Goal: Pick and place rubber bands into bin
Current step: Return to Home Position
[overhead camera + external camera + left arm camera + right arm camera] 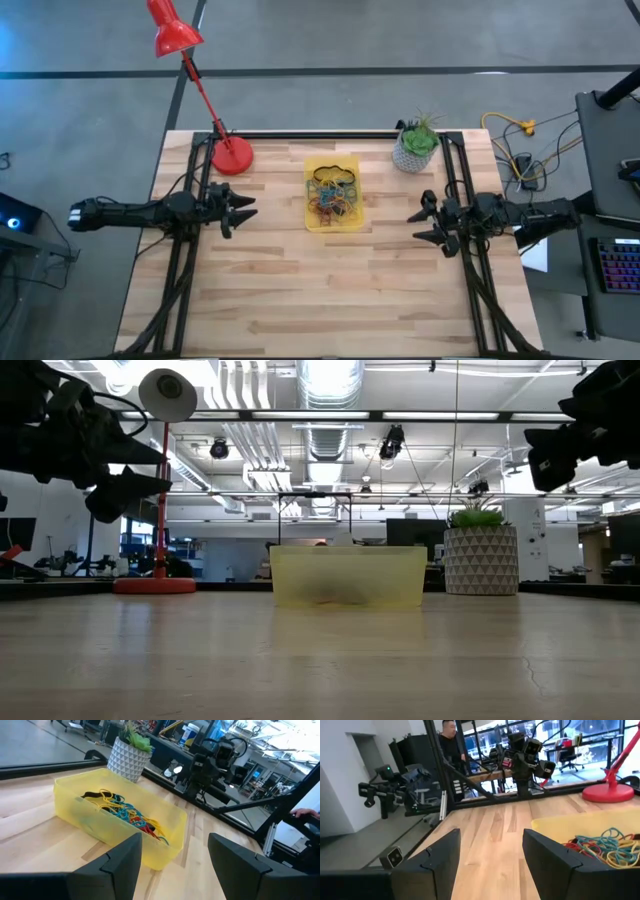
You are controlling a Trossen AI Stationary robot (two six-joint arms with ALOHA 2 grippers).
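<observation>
The yellow translucent bin [312, 222] stands on the table's middle toward the far side, with a tangle of rubber bands [334, 195] inside in red, blue, yellow, black and tan. The bin [80, 815] and bands [125, 812] also show in the left wrist view, and the bands [605, 847] in the right wrist view. My left gripper [248, 208] hovers open and empty left of the bin. My right gripper [416, 226] hovers open and empty right of it. Both are above the table.
A red desk lamp stands with its base [232, 156] at the far left of the bin. A white ribbed plant pot [413, 150] stands at the far right. Bare wood lies across the table's near half [330, 300]. A person [449, 740] is beyond the table.
</observation>
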